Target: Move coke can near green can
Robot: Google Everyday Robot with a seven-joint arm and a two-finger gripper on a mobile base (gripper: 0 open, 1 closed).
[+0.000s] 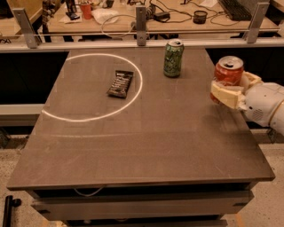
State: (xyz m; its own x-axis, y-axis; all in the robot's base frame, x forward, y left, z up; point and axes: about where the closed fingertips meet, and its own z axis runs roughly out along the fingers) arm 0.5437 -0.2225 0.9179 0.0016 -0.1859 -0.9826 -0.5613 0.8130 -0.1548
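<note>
One dark table [146, 146] takes up nearly the whole view, with a big white circle [88, 119] drawn across its far-left part. Behind it, past a metal rail, there's a cluttered workbench [177, 24], cut off by the top edge; cables and a red cup [85, 9] show, and the rest is hard to make out. In from the right comes the white arm [266, 104], only its last section showing before the frame edge slices it off. At its end, over the table's right edge, sits the gripper [228, 85], its cream fingers [226, 94] clamped round the coke can [228, 71], one in front, one behind. The coke can is upright, silver top and red upper body clear, but its lower half hides behind the near finger, and the can hangs clear above the wood. The green can [173, 58] stands upright near the far edge, apart from the coke can, off to its left. Smallest of all, a dark snack packet [120, 84] lies flat inside the circle's right side, its print too small to read.
</note>
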